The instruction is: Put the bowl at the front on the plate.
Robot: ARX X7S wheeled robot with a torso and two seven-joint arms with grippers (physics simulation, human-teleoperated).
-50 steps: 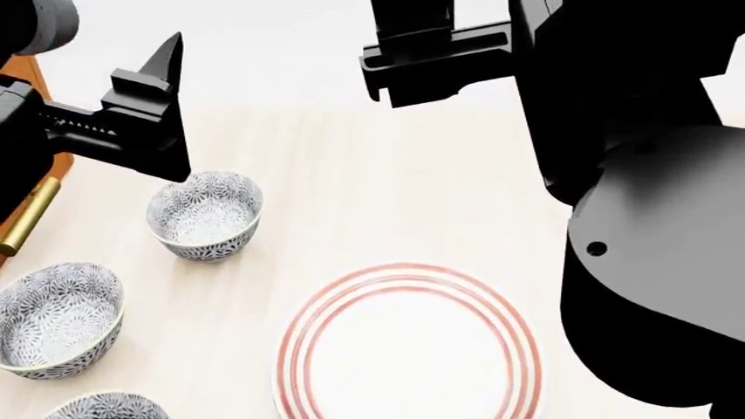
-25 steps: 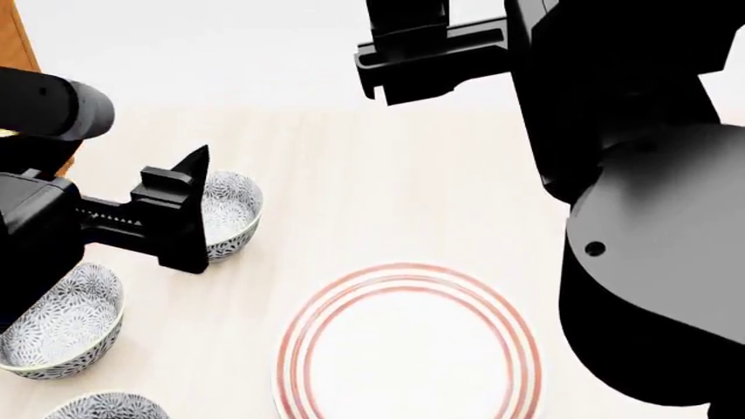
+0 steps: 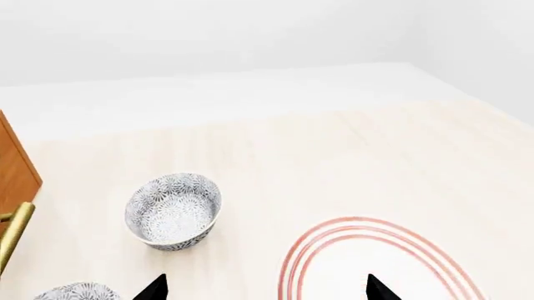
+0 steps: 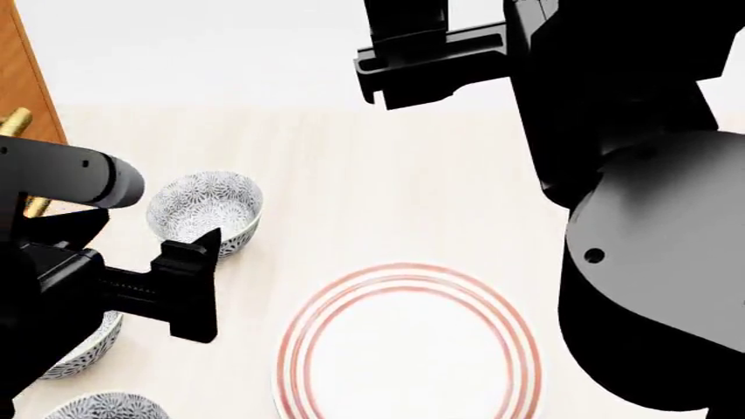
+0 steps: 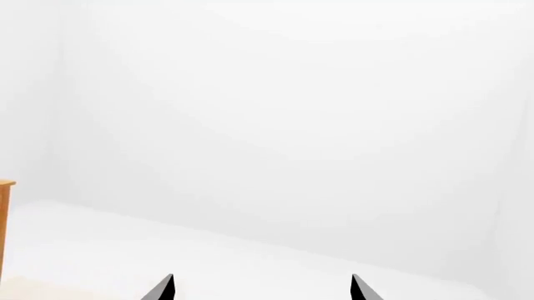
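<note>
Three blue-grey patterned bowls stand in a row at the left of the head view. The bowl at the front [image 4: 107, 407] shows only its rim at the lower edge. The middle bowl [image 4: 84, 352] is partly hidden by my left arm, and the far bowl [image 4: 205, 209] stands free. The red-ringed white plate [image 4: 407, 345] lies to their right. My left gripper [image 4: 195, 284] hangs open and empty between the far and middle bowls. In the left wrist view its gripper [image 3: 267, 292] points past the far bowl [image 3: 174, 210] and the plate [image 3: 379, 265]. My right gripper [image 5: 260, 289] is open, raised high, facing a white wall.
A wooden cabinet [image 4: 26, 78] with a brass handle [image 4: 17, 122] stands at the table's left edge. Pale wooden tabletop [image 4: 385, 192] stretches beyond the plate. My right arm [image 4: 629, 218] fills the right side of the head view.
My left arm has drawn back toward me, from beside the far bowl to over the middle bowl, uncovering the far bowl. The right arm has barely moved.
</note>
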